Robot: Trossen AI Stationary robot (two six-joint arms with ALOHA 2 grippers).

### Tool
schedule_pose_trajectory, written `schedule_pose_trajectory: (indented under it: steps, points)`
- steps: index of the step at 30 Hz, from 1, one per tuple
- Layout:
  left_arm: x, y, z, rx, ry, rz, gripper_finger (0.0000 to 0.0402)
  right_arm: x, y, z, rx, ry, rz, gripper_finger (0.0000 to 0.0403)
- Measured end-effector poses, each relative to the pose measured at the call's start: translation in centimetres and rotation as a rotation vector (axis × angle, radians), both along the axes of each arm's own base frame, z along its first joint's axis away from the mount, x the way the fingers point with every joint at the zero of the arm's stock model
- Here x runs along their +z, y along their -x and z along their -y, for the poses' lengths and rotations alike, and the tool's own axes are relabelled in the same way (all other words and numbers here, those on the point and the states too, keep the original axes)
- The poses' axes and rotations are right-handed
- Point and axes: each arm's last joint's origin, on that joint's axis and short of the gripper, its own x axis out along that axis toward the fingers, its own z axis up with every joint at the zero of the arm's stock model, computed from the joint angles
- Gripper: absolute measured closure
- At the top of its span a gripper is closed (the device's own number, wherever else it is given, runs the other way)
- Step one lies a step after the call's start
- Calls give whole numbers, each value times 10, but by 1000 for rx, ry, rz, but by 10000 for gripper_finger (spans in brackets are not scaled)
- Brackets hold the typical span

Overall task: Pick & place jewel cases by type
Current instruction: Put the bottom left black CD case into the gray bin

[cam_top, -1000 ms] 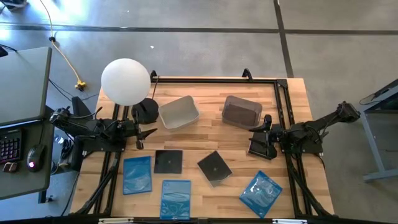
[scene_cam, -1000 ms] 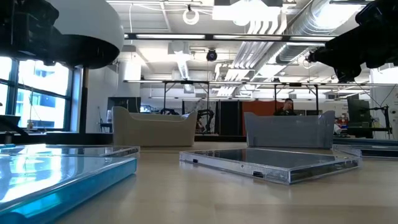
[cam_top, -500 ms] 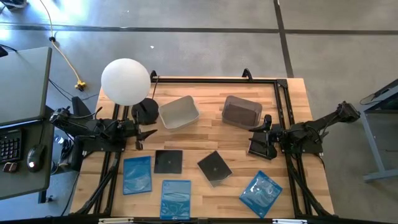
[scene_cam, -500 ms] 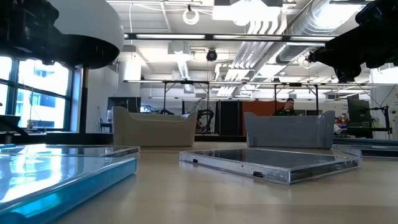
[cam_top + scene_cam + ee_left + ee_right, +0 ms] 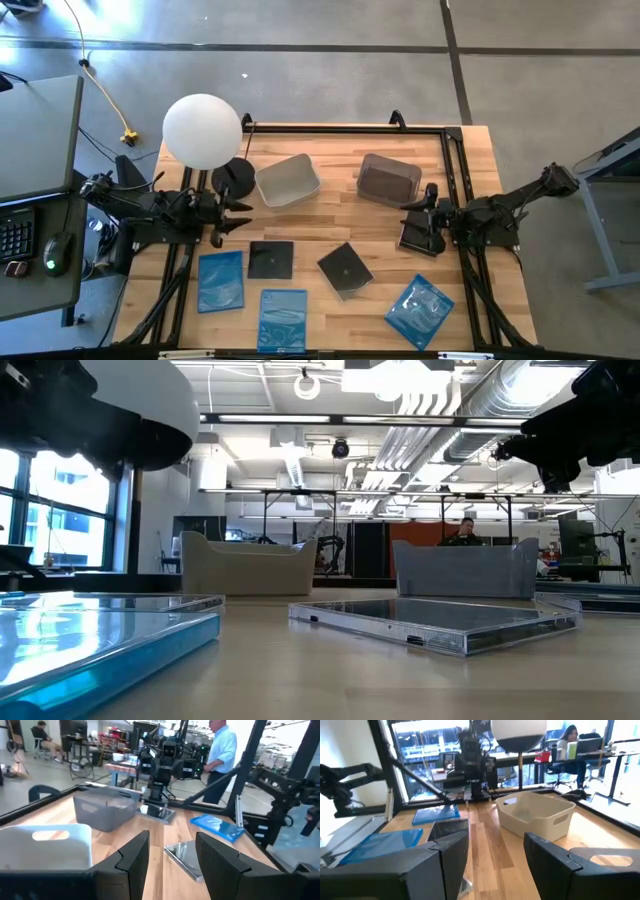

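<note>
Three blue jewel cases (image 5: 220, 282) (image 5: 282, 320) (image 5: 420, 312) lie flat along the table's near side. Two black ones (image 5: 271, 260) (image 5: 345, 270) lie flat between them, and a third black one (image 5: 413, 238) lies below my right gripper. My left gripper (image 5: 235, 215) hovers open at the table's left, pointing level toward the right; nothing is between its fingers (image 5: 132, 855). At the table's right, my right gripper (image 5: 408, 222) hovers open and level, pointing left, with nothing between its fingers (image 5: 555, 860).
A white tub (image 5: 288, 181) and a grey tub (image 5: 389, 180) stand at the table's far middle. A white globe lamp (image 5: 202, 130) with a black base (image 5: 233, 178) stands at the far left. A black frame (image 5: 350, 128) rims the table. People show in the room beyond.
My left gripper has rolled about its own pointing line while staying in place; its fingers stand as far apart as before. The right arm and the cases have kept still.
</note>
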Motion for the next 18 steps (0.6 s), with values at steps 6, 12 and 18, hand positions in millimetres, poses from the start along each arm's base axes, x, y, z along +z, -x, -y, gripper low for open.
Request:
schedule_pose_trajectory:
  steps: [6,12,18]
  points:
    - [1,0,-1,18,130,8,243,4,0,0,-11,-4,42,215]
    - [27,2,-1,-4,95,18,243,22,3,4,-127,80,195,215]
    - [59,-5,2,-1,26,-152,243,24,3,7,-214,31,210,215]
